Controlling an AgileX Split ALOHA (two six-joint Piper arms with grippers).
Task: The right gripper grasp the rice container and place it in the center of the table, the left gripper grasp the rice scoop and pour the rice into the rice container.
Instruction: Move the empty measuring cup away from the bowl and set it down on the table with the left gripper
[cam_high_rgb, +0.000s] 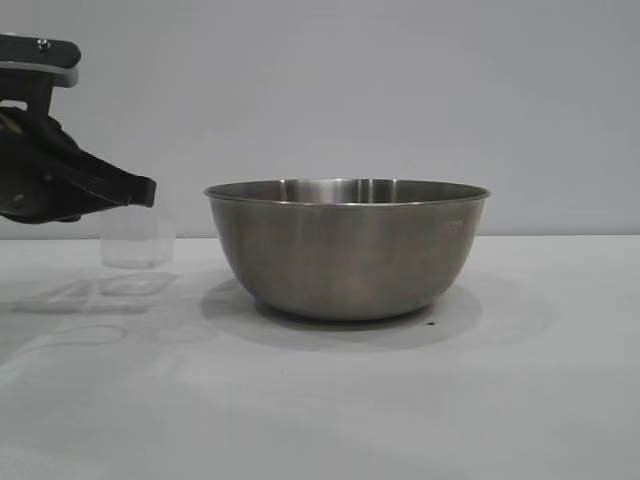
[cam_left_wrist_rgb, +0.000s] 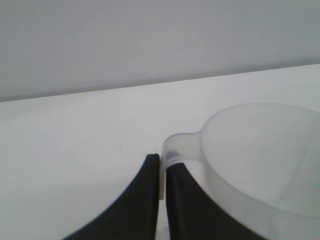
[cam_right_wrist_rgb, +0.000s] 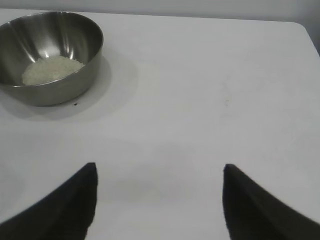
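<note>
The left gripper (cam_left_wrist_rgb: 161, 167) has its fingers (cam_left_wrist_rgb: 145, 195) pinched on the loop handle of the rice scoop (cam_left_wrist_rgb: 260, 155), whose cup (clear, nothing visible inside) sits just beyond the tips, low near the table (cam_high_rgb: 320, 400). The rice container (cam_high_rgb: 347, 250) stands mid-table, apart from the scoop, holding the rice (cam_right_wrist_rgb: 52, 69). The right gripper (cam_right_wrist_rgb: 159, 172) hovers well away, fingers spread, gripping nothing.
</note>
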